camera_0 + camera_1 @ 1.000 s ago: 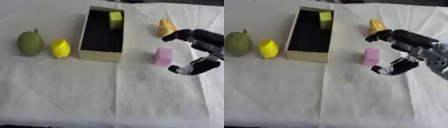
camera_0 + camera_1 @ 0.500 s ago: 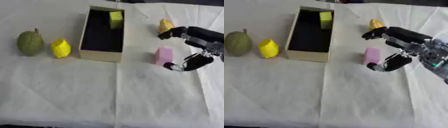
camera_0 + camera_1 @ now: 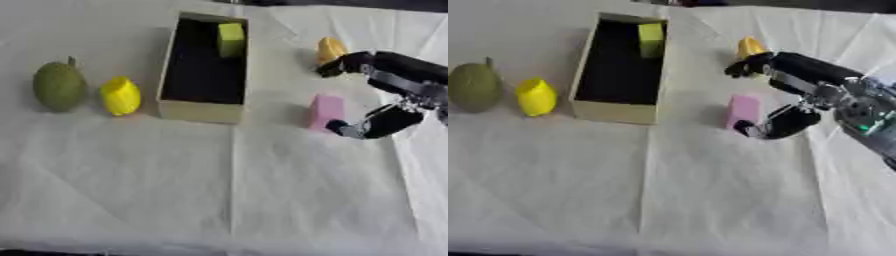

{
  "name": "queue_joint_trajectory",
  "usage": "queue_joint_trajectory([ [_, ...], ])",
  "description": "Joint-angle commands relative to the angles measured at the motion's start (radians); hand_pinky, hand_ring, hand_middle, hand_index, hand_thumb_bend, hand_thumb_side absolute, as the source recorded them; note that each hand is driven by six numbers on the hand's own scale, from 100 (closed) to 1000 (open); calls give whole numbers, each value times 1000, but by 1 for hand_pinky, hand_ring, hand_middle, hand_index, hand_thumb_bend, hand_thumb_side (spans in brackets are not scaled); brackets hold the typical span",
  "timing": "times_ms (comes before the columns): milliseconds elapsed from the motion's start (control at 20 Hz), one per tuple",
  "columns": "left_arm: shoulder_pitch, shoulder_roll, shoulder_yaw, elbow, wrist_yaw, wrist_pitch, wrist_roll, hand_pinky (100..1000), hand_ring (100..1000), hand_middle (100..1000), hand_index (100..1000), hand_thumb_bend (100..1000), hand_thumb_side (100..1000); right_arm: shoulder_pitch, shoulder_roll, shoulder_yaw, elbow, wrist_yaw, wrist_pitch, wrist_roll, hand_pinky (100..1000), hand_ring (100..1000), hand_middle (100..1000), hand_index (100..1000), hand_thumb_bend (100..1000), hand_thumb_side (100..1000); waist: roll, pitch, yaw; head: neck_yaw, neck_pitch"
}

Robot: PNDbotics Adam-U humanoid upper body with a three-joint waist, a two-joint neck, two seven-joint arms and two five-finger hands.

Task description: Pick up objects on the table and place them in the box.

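Observation:
A tan box (image 3: pixel 202 110) with a dark inside stands at the table's middle back, with a yellow-green block (image 3: pixel 231 39) in its far end. A pink block (image 3: pixel 325 111) stands to its right. An orange-yellow object (image 3: pixel 330 49) lies further back on the right. At the left lie a green round fruit (image 3: pixel 59 86) and a yellow lemon-like object (image 3: pixel 120 95). My right hand (image 3: pixel 798 87) comes in from the right and hangs open around the pink block, fingers above it near the orange object, thumb (image 3: pixel 773 125) at the block's near right side. My left hand is out of view.
A creased white cloth (image 3: pixel 219 190) covers the table, and its whole near half is bare cloth. A dark strip runs along the far edge.
My right hand has moved left toward the pink block, the fingers reaching past the orange object and the thumb coming up against the block's near corner. The objects have not moved.

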Motion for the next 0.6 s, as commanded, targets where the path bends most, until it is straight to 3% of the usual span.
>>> queue_joint_trajectory([
  [50,-12,23,5,-15,3,-4,-2,772,743,684,772,100,731,-8,-13,-8,-16,19,29,-1,886,868,817,918,345,302,-7,1,1,-6,4],
  [450,-12,18,4,-15,3,-7,-3,772,744,685,772,100,732,-8,2,0,-16,39,71,23,885,867,813,915,358,298,-2,8,5,-16,4],
  [600,-11,16,4,-15,4,-7,-3,772,744,685,772,100,732,-9,6,1,-16,52,87,33,884,870,815,917,379,250,-1,11,7,-21,4],
])
